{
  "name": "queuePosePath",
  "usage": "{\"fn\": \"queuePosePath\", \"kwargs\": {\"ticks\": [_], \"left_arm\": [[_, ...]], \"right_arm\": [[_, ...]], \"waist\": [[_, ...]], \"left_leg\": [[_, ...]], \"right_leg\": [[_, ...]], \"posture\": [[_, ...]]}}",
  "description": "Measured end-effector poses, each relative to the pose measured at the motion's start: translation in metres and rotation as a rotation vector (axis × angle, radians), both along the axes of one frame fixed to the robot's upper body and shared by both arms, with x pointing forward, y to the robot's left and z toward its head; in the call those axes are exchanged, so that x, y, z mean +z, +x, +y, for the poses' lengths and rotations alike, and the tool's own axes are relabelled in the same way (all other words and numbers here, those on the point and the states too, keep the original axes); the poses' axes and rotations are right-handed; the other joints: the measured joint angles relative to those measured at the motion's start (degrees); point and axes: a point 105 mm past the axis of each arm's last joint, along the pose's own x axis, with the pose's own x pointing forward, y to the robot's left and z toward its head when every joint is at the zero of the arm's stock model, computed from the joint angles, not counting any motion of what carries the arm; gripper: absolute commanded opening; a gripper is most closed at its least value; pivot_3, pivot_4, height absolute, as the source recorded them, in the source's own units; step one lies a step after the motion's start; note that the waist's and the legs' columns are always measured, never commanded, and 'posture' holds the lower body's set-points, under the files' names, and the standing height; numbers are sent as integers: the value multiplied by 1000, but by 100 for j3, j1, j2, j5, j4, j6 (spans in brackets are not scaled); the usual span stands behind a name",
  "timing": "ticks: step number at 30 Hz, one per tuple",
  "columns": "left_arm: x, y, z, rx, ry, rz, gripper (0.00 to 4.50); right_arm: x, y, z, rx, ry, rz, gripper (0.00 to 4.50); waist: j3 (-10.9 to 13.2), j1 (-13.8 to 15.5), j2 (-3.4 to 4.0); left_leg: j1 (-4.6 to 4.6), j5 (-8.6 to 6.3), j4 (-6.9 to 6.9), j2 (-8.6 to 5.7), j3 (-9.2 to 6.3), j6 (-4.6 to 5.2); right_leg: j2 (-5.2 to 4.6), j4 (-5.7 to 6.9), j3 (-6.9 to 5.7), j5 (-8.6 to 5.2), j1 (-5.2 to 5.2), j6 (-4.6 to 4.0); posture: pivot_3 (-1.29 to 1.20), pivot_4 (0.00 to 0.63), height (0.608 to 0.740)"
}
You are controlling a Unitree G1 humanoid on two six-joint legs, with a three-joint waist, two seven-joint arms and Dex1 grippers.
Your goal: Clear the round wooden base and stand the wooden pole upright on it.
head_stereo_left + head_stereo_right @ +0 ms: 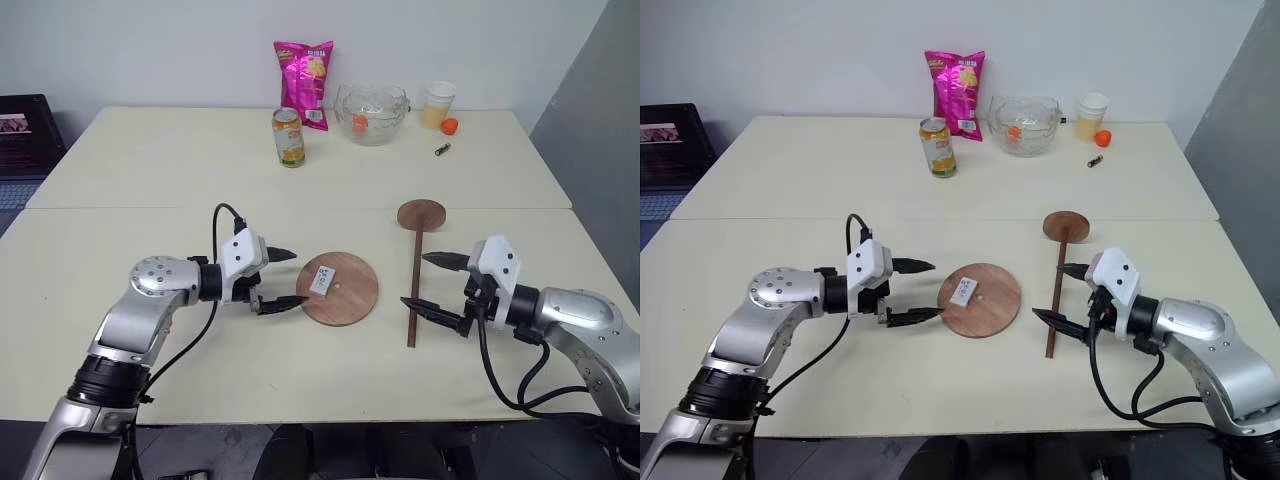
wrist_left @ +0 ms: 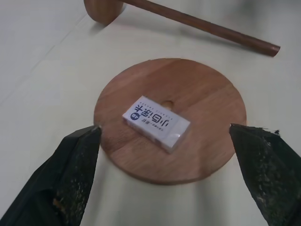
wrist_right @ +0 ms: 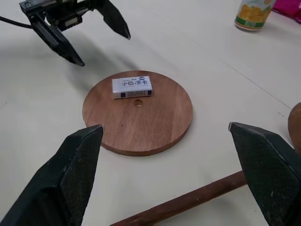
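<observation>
Left eye view: we're seeing the base (image 1: 338, 289) lying flat mid-surface (image 1: 150, 170), a small white box (image 1: 322, 280) sitting on it. Pole (image 1: 415, 287) is lying just right of it. Left tool (image 1: 283, 279) is hovering released beside the base; right tool (image 1: 426, 282) is released, above the pole.

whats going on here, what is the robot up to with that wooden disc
The robot is closing in on the base, which has a small white box lying on it beside the centre hole. The left tool is open just beside the base, facing the box. The right tool is open above the pole, which lies flat on the table. Nothing is held yet.
</observation>
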Motion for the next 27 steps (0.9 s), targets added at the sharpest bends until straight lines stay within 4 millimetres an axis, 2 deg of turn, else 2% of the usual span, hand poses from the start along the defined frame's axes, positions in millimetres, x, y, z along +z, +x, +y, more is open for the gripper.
{"fn": "queuePosePath", "kwargs": {"ticks": [5, 11, 14, 21, 27], "left_arm": [[-11, 2, -9, 3, 15, 7, 4500], [-24, 21, -15, 69, 20, 11, 4500], [-30, 24, -19, 72, 18, 19, 4500], [-30, 28, -29, 63, 3, 27, 4500], [-34, 30, -32, 48, 25, 40, 3474]], "right_arm": [[-4, -2, -1, -20, -3, 8, 4463], [-1, -3, 2, -26, 4, -6, 4463], [-1, -4, 3, -25, 2, -6, 4463], [-1, -4, 7, -24, 7, 0, 4463], [2, -5, 9, -19, 3, -6, 4500]], "waist": [[0, 0, 0], [-1, 5, -2], [-1, 0, -2], [-1, -2, -2], [-2, 1, -3]], "left_leg": [[6, 0, 1, -1, 0, 1], [2, 0, 2, -4, -3, 2], [2, 0, 2, -3, -2, 2], [3, 0, 4, -3, -4, 1], [4, 1, 5, -3, -5, 1]], "right_leg": [[0, 3, 1, 0, 3, 0], [1, 2, -3, 0, 3, 1], [1, 2, -2, 0, 2, 0], [2, 4, -3, 0, 3, 0], [1, 5, -3, 0, 4, 0]], "posture": [[0, 150, 740], [0, 150, 740], [0, 150, 740], [0, 150, 740], [0, 150, 740]]}}
